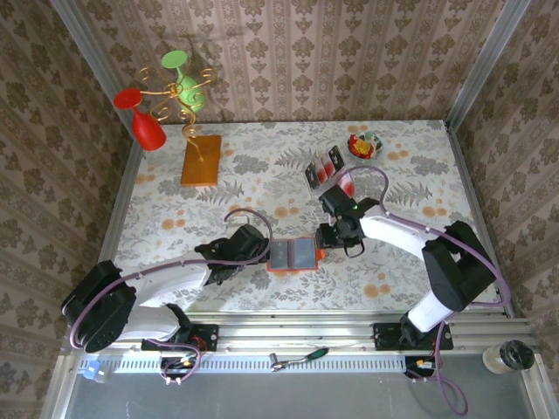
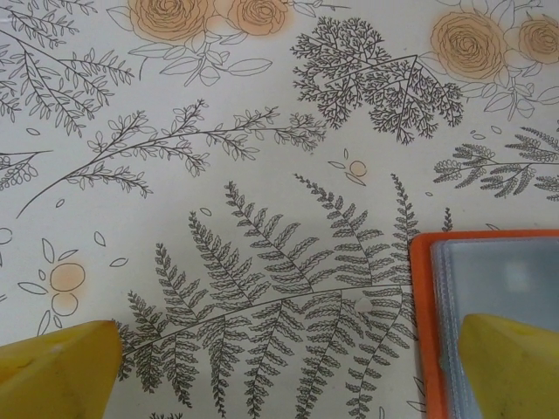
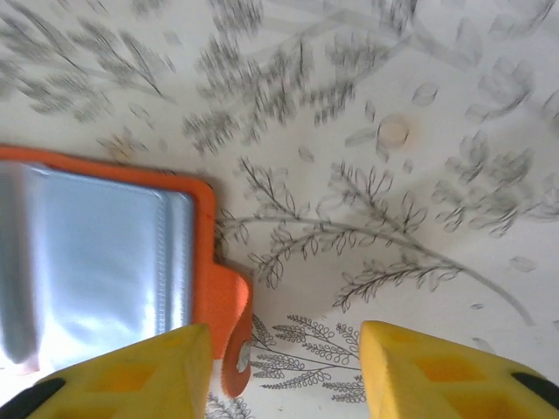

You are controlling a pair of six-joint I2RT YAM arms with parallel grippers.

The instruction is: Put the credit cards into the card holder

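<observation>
Card holder (image 1: pixel 292 256) open flat; left jaws, right jaws parted.

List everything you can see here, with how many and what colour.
card holder: one, orange-red, grey-blue inside, open, near middle of table.
credit cards: several, black and pinkish, beyond the holder.
small dish: one, multicoloured, far right.
board with gold wire stand: one, orange-brown, far left.
red goblet, green goblet: one each, at the stand.
lidded cup: one, pale, near right, off the table.
left gripper: yellow, open, at holder's left edge.
right gripper: yellow, open, at holder's right edge.
</observation>
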